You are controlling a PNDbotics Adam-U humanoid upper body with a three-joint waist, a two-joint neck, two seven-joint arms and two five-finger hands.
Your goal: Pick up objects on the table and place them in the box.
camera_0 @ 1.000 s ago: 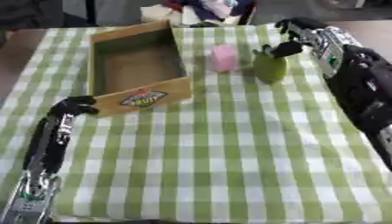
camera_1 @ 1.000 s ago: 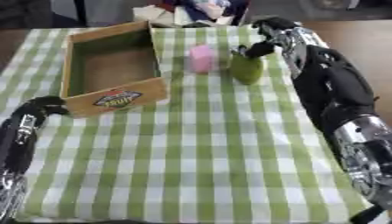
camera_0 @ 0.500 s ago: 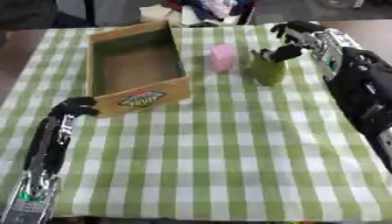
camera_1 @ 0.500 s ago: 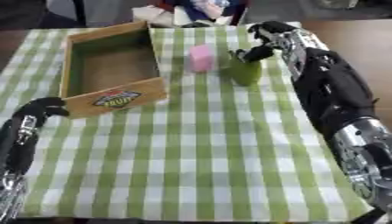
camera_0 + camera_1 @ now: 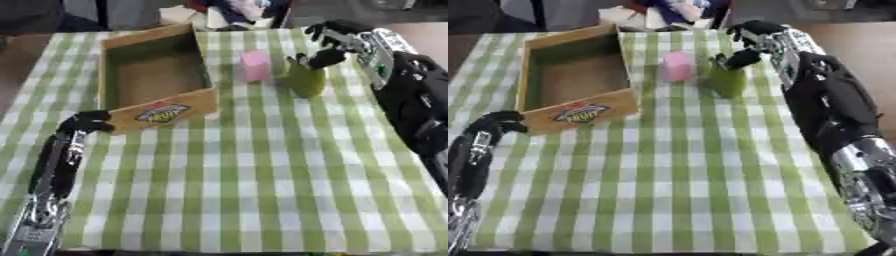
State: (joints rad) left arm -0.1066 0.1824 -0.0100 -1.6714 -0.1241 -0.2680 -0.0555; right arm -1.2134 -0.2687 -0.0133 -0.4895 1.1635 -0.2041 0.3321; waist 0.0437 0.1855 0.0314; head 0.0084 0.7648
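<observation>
Closest to the camera it's mostly bare green-and-white checked tablecloth [image 5: 254, 175]. The left hand [image 5: 86, 121] is parked above the cloth at the left, fingers curled in with nothing in them, just beside the near corner of the wooden box [image 5: 157, 107]. That box has a fruit label on its front wall and sits a bit askew; inside I can only see its bare bottom.

Further back, right of the box, there's a round green fruit and a small pink block [image 5: 255, 65] just beside it on the left, both on the cloth, outside the box. The right hand [image 5: 750, 42] reaches in from the right, over the green one, thumb touching its top edge, fingers spread apart, not wrapped around it.
</observation>
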